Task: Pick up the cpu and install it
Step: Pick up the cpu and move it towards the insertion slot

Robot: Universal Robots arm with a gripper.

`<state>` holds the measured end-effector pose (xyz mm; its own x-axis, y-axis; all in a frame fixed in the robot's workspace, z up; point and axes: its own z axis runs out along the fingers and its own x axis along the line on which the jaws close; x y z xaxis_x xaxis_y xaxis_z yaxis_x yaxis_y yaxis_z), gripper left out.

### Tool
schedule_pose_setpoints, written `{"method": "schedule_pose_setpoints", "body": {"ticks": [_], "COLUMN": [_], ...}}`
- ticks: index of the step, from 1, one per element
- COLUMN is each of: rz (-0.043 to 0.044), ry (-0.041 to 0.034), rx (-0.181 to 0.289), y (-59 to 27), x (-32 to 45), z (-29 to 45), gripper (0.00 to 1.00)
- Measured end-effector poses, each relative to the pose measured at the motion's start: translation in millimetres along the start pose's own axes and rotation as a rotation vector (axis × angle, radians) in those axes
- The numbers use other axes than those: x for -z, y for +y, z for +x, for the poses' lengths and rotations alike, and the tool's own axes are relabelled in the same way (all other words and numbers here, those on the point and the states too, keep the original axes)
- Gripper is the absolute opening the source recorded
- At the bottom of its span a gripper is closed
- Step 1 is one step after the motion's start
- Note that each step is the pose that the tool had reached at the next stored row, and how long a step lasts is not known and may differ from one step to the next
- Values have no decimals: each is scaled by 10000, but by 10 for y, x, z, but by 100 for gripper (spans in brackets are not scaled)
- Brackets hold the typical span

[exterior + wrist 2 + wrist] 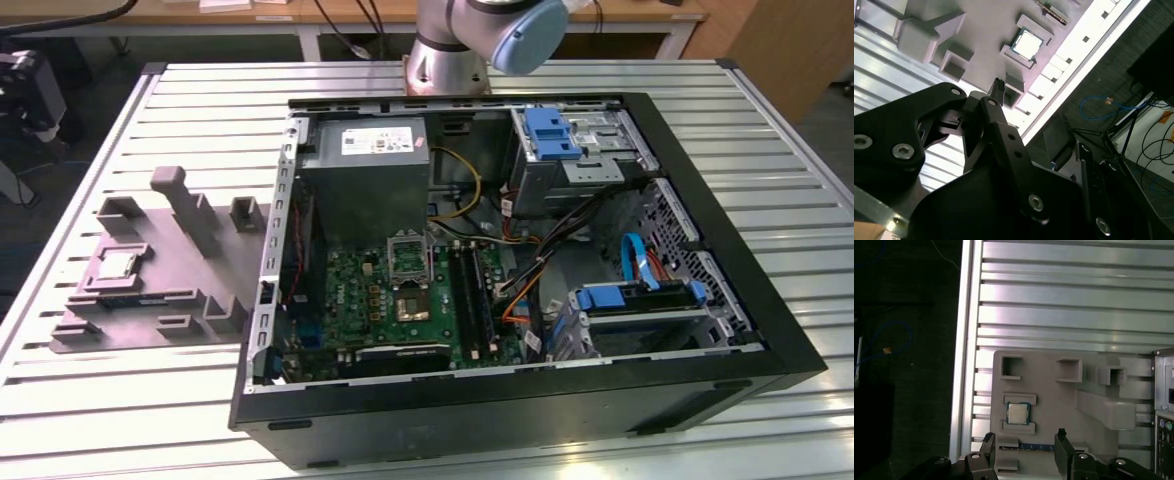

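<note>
The cpu (118, 262) is a small square chip with a silvery top, lying flat in a recess of the grey holder block (174, 290) on the table, at the exterior view's left of the computer case. The cpu (1017, 413) and my gripper (1024, 438) both appear in the first wrist view. The gripper hangs open above the holder block, apart from the chip, with nothing between its fingers. In the second wrist view the cpu (1027, 44) lies beyond a dark fingertip (999, 85). The green motherboard (360, 290) inside the case carries a square socket (410, 304).
The open black computer case (694, 330) lies on the slatted metal table (160, 400), holding a grey power supply box (363, 170), blue drive brackets (547, 130) and cables. Raised posts (180, 195) stand on the holder block. The table edge (961, 340) runs close beside the holder.
</note>
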<state>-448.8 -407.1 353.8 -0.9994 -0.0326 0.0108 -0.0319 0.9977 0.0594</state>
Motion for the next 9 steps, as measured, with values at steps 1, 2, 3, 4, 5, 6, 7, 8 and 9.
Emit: {"method": "schedule_pose_setpoints", "body": {"ticks": [1,2,3,4,5,6,7,8,9], "rz": [0,1,1,2,6,11,11,11,11], "ry": [2,5,7,10,12,14,13,13,13], "rx": [5,17,33,46,59,73,84,86,86], "y": [-10,-18,-25,-29,-32,-33,-35,-37,-39], "x": [-17,-34,-52,-70,-88,-105,-124,-142,-160], "z": [1,1,1,1,2,2,2,1,1], "gripper": [59,59,59,59,59,59,59,59,59]}}
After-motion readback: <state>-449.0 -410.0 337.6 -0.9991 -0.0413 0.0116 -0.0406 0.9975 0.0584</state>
